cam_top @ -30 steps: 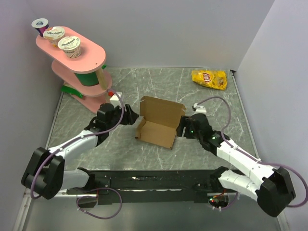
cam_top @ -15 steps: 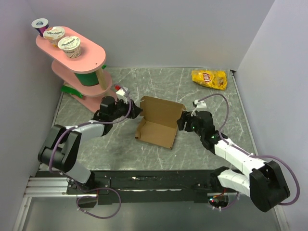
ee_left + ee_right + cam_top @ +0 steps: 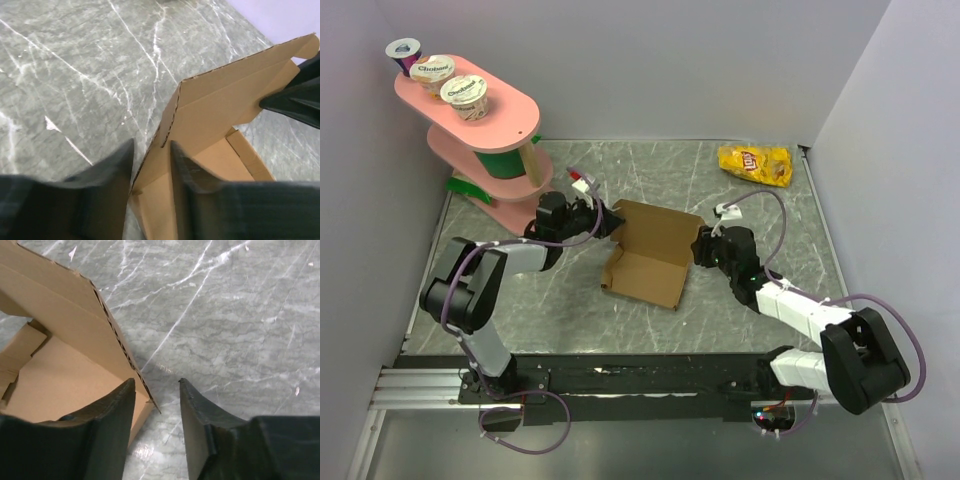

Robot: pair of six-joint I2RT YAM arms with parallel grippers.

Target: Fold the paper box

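The paper box, plain brown cardboard, lies open in the middle of the table, its lid raised at the far side. My left gripper reaches in at the lid's left edge. In the left wrist view that edge runs between the fingers, and a sliver of table still shows beside it, so the left gripper is open. My right gripper is at the lid's right edge. In the right wrist view it is open, straddling the cardboard corner without pinching it.
A pink three-tier stand with three yogurt cups rises at the back left, close behind the left arm. A yellow chip bag lies at the back right. Grey walls enclose the marble table on three sides.
Both arms have stretched forward and moved in to the lid's two side edges. Both sets of jaws have narrowed around the cardboard. The box has stayed where it was.
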